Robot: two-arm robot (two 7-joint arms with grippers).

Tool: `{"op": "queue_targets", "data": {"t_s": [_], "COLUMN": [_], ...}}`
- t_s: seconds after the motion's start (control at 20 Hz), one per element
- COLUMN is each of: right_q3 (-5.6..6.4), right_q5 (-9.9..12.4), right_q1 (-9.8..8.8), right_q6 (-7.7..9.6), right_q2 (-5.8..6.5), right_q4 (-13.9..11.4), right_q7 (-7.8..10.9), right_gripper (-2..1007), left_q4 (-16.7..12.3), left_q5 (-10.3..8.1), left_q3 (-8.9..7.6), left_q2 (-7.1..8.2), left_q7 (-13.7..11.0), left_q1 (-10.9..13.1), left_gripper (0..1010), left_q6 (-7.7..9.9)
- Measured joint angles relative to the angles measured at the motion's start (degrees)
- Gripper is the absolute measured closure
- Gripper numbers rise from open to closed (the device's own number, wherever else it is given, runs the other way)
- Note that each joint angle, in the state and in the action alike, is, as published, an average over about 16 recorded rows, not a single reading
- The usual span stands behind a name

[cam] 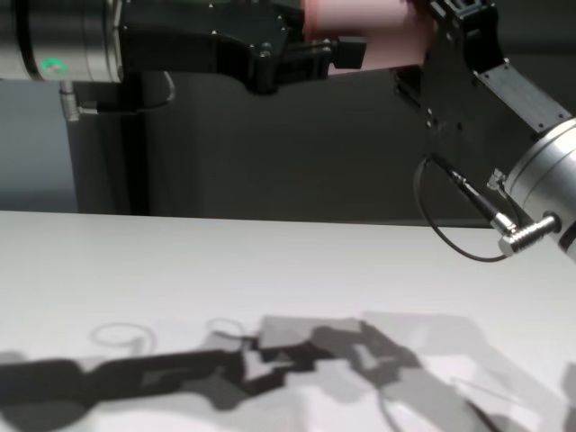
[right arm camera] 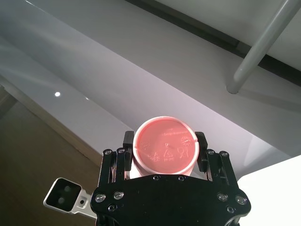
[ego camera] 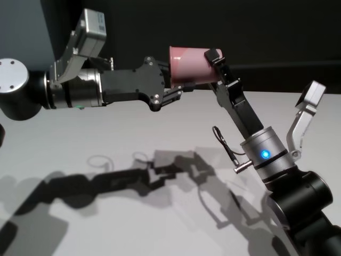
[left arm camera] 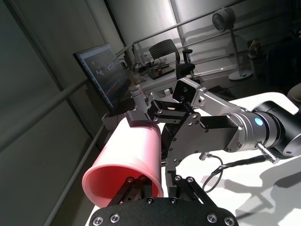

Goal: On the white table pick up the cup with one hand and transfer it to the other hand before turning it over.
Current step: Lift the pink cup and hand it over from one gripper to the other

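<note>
The pink cup (ego camera: 192, 64) lies on its side in the air, high above the white table (ego camera: 80, 138). My left gripper (ego camera: 173, 80) comes in from the left and is opening to let go of the cup's wall at the rim, one finger inside the mouth and one outside (left arm camera: 157, 181). My right gripper (ego camera: 216, 66) reaches up from the right and is shut on the base end. In the right wrist view its fingers sit on both sides of the cup's round base (right arm camera: 164, 147). The chest view shows the cup (cam: 360, 18) between both grippers at the top edge.
The table (cam: 135, 270) under the arms carries only their shadows. A thin black cable loop (ego camera: 224, 144) hangs from my right wrist. Behind the table is a dark wall.
</note>
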Motion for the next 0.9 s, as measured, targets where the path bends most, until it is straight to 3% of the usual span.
{"op": "queue_targets", "data": {"t_s": [0.9], "right_q3": [0.03], "right_q5": [0.0], "right_q1": [-0.01], "right_q6": [0.03], "right_q2": [-0.01], "right_q4": [0.0], "right_q7": [0.01], "right_gripper": [268], "left_q4": [0.0], "left_q5": [0.00], "left_q3": [0.00], "left_q2": [0.00], "left_q7": [0.0], "left_q1": [0.0], "left_gripper": [178], "left_q6": [0.00]}}
